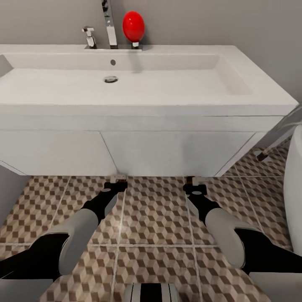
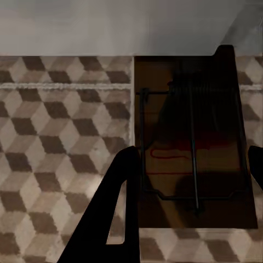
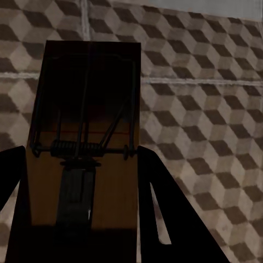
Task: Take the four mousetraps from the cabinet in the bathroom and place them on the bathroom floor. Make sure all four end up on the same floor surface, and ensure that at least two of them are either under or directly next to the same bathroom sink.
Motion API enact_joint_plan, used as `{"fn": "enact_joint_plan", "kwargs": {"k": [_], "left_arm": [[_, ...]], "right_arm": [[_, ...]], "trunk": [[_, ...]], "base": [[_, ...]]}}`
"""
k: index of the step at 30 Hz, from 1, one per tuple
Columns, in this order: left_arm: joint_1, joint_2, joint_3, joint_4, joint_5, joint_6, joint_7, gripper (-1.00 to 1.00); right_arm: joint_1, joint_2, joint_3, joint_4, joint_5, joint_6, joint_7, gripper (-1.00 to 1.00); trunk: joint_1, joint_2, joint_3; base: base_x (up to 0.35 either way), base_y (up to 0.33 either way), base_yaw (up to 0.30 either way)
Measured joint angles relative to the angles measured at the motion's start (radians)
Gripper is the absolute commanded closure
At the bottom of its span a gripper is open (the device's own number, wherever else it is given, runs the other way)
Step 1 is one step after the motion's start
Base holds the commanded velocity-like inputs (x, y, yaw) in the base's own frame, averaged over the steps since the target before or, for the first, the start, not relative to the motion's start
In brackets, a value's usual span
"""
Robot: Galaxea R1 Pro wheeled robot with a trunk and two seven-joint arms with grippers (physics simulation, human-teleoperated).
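Mousetrap (image 2: 192,148) wire, coil, close up

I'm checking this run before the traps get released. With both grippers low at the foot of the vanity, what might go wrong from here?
1. The left gripper has its fingers either side of a mousetrap held above the tiled floor; lifting away could carry it from the sink.
2. The right gripper has a mousetrap between its fingers, seemingly tilted; released so, it may flip or skid.
3. Both grippers sit near the vanity front, so reaching forward risks bumping it.
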Motion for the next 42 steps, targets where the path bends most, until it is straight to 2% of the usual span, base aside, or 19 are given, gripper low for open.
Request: {"fn": "enact_joint_plan", "kwargs": {"k": [5, 11, 14, 20, 36, 42], "left_arm": [[0.000, -0.002, 0.000, 0.001, -0.001, -0.002, -0.005, 1.00], [0.000, -0.001, -0.001, 0.002, 0.000, -0.003, -0.006, 1.00], [0.000, -0.001, -0.001, 0.019, 0.002, 0.000, -0.009, 1.00], [0.000, 0.005, -0.006, 0.089, 0.003, 0.005, -0.048, 1.00], [0.000, 0.008, -0.006, 0.096, -0.001, -0.008, -0.061, 1.00], [0.000, 0.009, -0.006, 0.096, 0.000, -0.010, -0.058, 1.00]], "right_arm": [[0.000, -0.004, 0.000, 0.001, -0.001, -0.008, 0.005, 1.00], [0.000, -0.010, 0.002, 0.013, -0.001, -0.006, 0.094, 1.00], [0.000, -0.010, 0.003, 0.028, -0.001, -0.001, 0.112, 1.00], [0.000, -0.011, 0.006, 0.070, 0.001, 0.001, 0.132, 1.00], [0.000, -0.015, 0.005, 0.075, 0.001, -0.004, 0.139, 1.00], [0.000, -0.015, 0.005, 0.075, 0.001, -0.006, 0.140, 1.00]], "trunk": [[0.000, 0.000, 0.000], [0.001, 0.000, 0.000], [0.001, 0.000, 0.000], [0.000, 0.000, 0.000], [0.000, 0.000, 0.000], [0.000, 0.000, 0.000]], "base": [[0.043, 0.000, 0.000], [0.004, 0.000, 0.000], [0.000, 0.000, 0.000], [0.000, 0.000, 0.000], [0.002, 0.000, 0.000], [0.157, 0.060, 0.000]]}}
